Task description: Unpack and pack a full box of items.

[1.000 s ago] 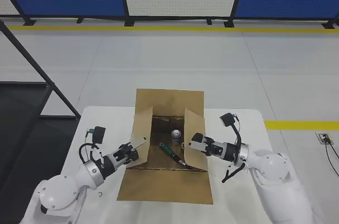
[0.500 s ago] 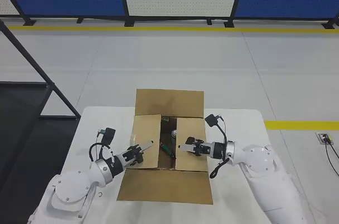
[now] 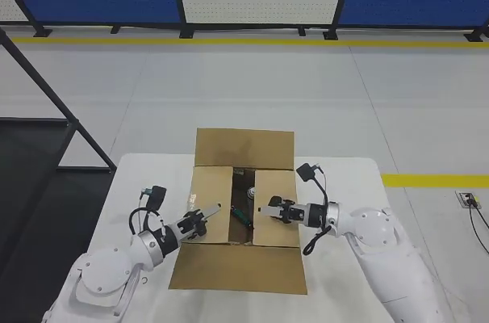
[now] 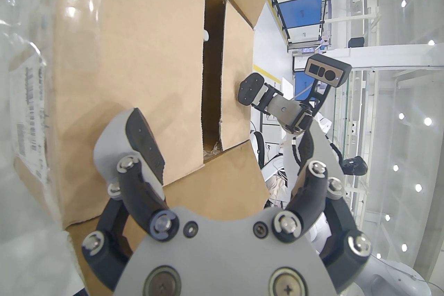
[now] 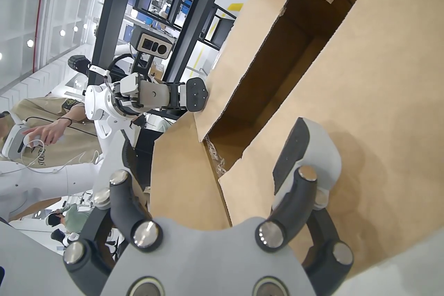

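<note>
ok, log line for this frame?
cardboard box: end flaps open | left gripper: open, finger on left flap | right gripper: open, finger on right flap | gap between: narrow, green pen visible

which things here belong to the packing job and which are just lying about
Job: cardboard box, green tool and can inside it, left claw and right claw, both open on its flaps.
Just there: table, black frame, floor socket, yellow line.
</note>
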